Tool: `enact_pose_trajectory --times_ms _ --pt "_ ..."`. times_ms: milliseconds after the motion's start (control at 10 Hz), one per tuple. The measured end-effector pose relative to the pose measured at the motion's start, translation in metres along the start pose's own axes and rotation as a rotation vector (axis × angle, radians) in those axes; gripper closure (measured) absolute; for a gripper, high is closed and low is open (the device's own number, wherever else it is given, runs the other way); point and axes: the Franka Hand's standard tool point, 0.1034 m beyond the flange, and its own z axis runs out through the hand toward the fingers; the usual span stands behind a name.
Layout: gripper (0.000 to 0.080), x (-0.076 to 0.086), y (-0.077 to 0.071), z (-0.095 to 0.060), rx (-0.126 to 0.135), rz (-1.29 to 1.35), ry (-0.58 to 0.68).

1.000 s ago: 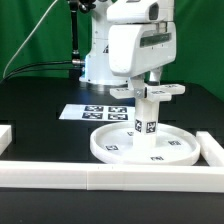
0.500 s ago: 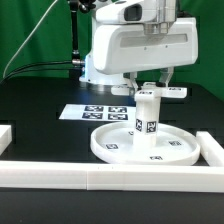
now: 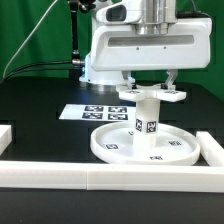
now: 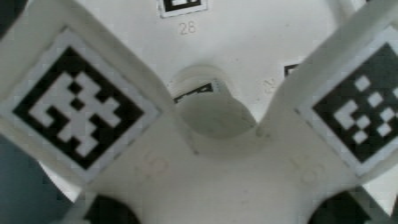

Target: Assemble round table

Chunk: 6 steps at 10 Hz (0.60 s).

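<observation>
The large round disc (image 3: 110, 150) lies flat on the black table, rim up. The short cylindrical leg (image 3: 148, 125) stands upright at its centre. The cross-shaped base piece (image 3: 153, 96) sits level on top of the leg. My gripper (image 3: 152, 82) hangs straight above, with one finger down each side of the base's middle, shut on it. In the wrist view the base (image 4: 214, 160) fills the picture, with tagged arms and the leg below showing between them. My fingertips show at the bottom edge there.
The marker board (image 3: 85, 112) lies behind the disc toward the exterior view's left. White border rails run along the front (image 3: 60, 178), the right (image 3: 212, 150) and the left (image 3: 5, 135). A green curtain hangs behind.
My hand has turned about its vertical axis above the leg, and the cross-shaped base has turned with it. The disc and leg stay in place.
</observation>
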Motion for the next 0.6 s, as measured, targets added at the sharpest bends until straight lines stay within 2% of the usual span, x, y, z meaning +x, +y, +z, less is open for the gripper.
enact_pose_trajectory --times_ms 300,600 --pt "0.0356 -0.0002 -0.0001 0.0004 0.001 0.203 -0.001" --pt "0.0356 -0.0021 -0.0005 0.0011 0.007 0.574 -0.011"
